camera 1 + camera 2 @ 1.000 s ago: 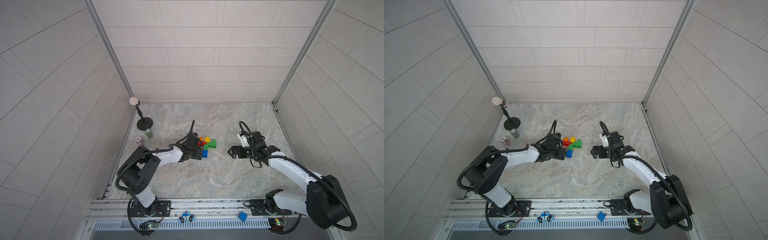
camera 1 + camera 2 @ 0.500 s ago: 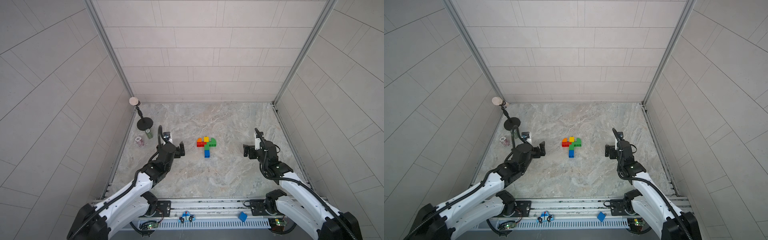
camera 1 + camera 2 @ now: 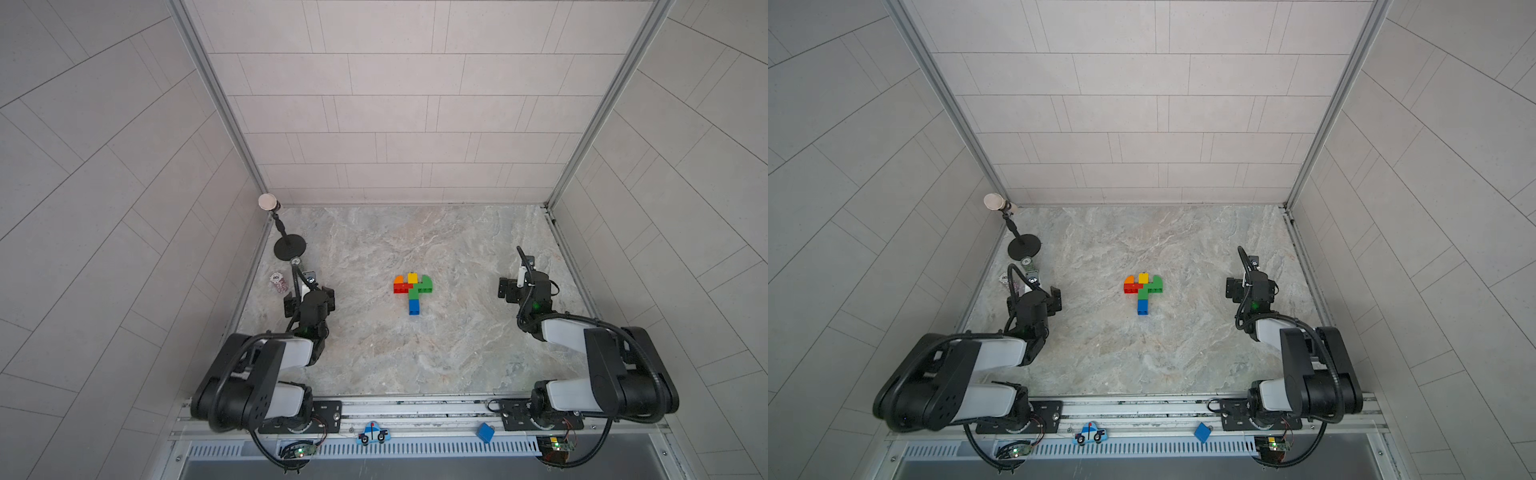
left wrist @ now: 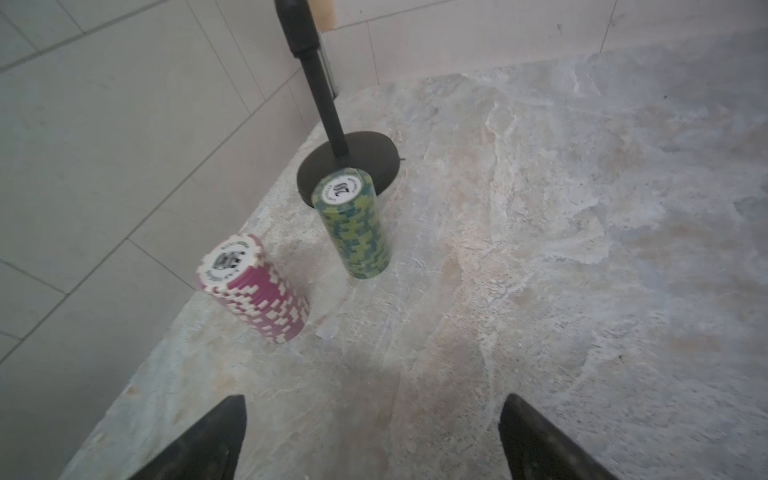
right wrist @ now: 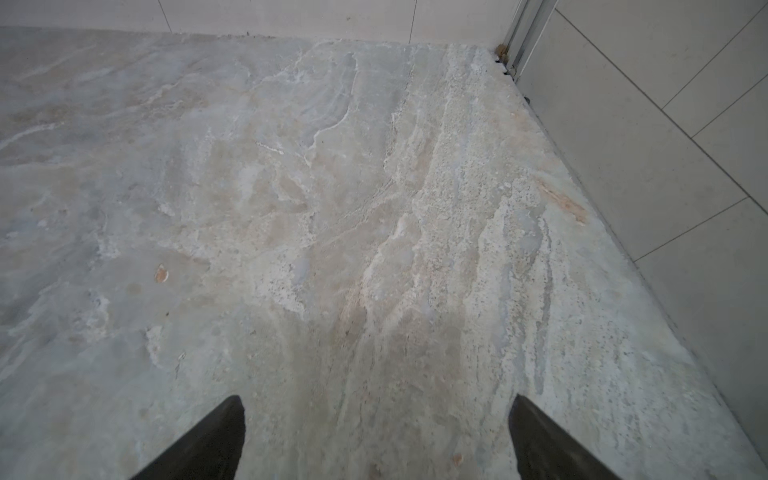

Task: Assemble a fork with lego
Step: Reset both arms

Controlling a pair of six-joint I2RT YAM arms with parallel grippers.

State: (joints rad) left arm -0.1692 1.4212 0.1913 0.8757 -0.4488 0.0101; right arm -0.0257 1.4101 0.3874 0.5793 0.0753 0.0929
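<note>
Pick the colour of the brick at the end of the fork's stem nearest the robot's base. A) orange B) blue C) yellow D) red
B: in both top views the blue brick closes the stem of the fork on the base side.

Twin overhead views; wrist cameras tableward

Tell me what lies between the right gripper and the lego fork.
Nothing: only bare marble table separates the right gripper from the fork, as both top views show. The gripper's jaws stand open.
</note>
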